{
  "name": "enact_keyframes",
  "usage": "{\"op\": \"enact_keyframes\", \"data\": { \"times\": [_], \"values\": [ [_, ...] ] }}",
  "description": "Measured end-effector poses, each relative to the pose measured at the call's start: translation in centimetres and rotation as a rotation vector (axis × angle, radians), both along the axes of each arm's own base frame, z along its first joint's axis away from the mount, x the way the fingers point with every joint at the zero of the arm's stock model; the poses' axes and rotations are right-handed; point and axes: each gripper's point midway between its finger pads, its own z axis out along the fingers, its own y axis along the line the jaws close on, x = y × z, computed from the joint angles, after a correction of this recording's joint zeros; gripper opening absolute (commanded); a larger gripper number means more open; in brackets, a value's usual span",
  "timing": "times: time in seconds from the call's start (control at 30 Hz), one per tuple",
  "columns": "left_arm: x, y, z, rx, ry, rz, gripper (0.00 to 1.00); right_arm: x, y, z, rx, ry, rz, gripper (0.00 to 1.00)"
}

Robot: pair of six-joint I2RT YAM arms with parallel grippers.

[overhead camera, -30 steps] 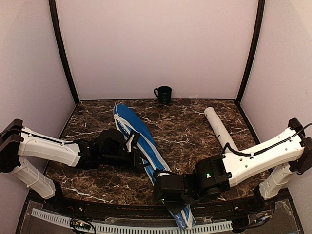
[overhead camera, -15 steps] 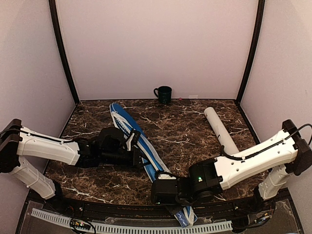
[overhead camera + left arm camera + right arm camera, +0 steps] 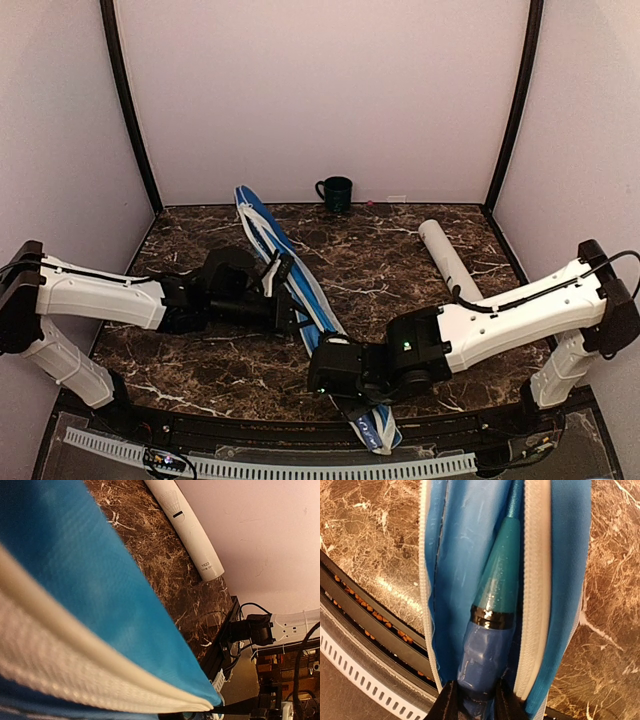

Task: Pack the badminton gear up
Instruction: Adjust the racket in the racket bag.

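Right end effector (image 3: 474,702): fingers (image 3: 446,705) pressed in tight on the blue wrapped grip of a racket (image 3: 492,605), with no gap showing either side. The grip end sits inside the open mouth of the blue cover (image 3: 565,555), with the white zipper tape splayed on both sides. Above the grip there's a glossy teal cone, with a black band at the joint. Left end effector (image 3: 285,288) is hard up against the cover's long edge around mid-length. Its wrist camera sees blue woven fabric and white piping, with the table, the white tube and the wall beyond, and it's nearly closed, pinching the cover. The cover runs diagonally across the table (image 3: 200,370). Its head end is up near the back wall, just left of the dark green mug (image 3: 336,192), and its handle end hangs over the near edge above the black rail and the slotted white strip. The cover looks tipped up on its side rather than lying flat. The white tube (image 3: 449,260) lies flat on the right side, a smooth cylinder angled toward the back corner, well clear of both arms and of the cover. There's open brown marble between the cover and the tube, and more in the left corner behind the left arm. The right forearm spans the near-right area low over the table.
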Motion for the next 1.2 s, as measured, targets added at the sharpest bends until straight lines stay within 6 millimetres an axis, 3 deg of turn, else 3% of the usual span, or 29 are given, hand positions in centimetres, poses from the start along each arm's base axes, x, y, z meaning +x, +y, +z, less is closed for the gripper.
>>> {"op": "enact_keyframes", "data": {
  "times": [0.23, 0.53, 0.77, 0.87, 0.97, 1.03, 1.13, 1.2],
  "values": [
    [0.6, -0.1, 0.8, -0.006, -0.033, -0.003, 0.0, 1.1, -0.1, 0.0, -0.011, -0.02, 0.017, 0.06],
    [0.5, 0.0, 0.5, 0.012, -0.031, -0.008, 0.0, 2.2, -1.2, -2.0, -0.03, -0.054, 0.022, 0.06],
    [0.7, 0.3, 0.2, 0.032, -0.023, 0.004, 0.0, 2.5, -1.1, -2.2, 0.011, -0.059, 0.015, 0.07],
    [0.7, 0.5, 0.0, 0.046, -0.019, 0.012, 0.0, 2.5, -1.0, -2.3, 0.016, -0.059, 0.014, 0.17],
    [0.9, 0.7, -0.1, 0.054, -0.019, 0.023, 0.0, 2.6, -0.9, -2.2, 0.024, -0.059, 0.019, 0.43],
    [0.9, 0.8, 0.1, 0.049, -0.018, 0.02, 0.0, 2.9, -0.7, -1.8, 0.049, -0.063, 0.022, 0.52],
    [0.6, 0.9, 0.7, 0.03, -0.01, 0.006, 0.0, 3.5, 0.5, 0.3, 0.156, -0.062, 0.036, 0.63],
    [0.6, 1.0, 1.2, 0.014, -0.005, 0.0, 0.0, 3.2, 1.6, 2.8, 0.265, -0.051, 0.074, 0.67]
  ]
}}
